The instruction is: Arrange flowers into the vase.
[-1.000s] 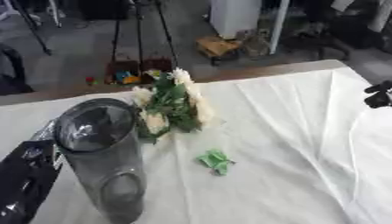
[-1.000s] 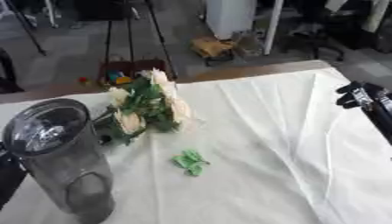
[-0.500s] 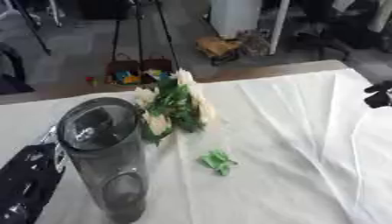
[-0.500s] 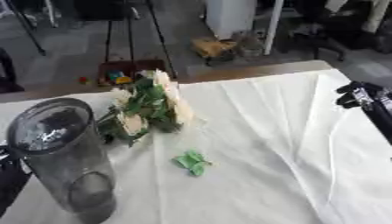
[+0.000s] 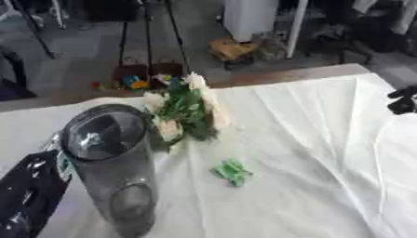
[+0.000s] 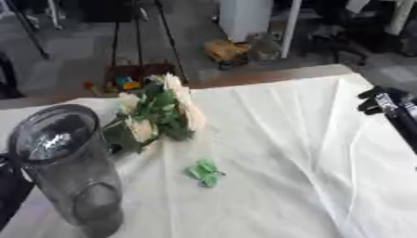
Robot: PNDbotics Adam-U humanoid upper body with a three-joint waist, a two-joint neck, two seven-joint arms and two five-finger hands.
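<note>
**Vase steadied, flowers not yet lifted**

The left hand is seen at the lower left, pressed against the side of the clear vase; whether its fingers are curled cannot be told. The right hand is held at the right edge, nothing gripped, its finger spread unclear. Little has shifted over the last second. The flower bunch lies on the white cloth just behind the vase, with a green scrap near it, so the arranging is judged unstarted.

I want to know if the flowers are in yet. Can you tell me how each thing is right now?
Glass vase: upright, empty.
Flower bunch: lying on the tablecloth beside the vase, not in it.
Green scrap: lying loose on the cloth.
Left hand: beside the vase.
Right hand: at the right edge, holding nothing.
</note>
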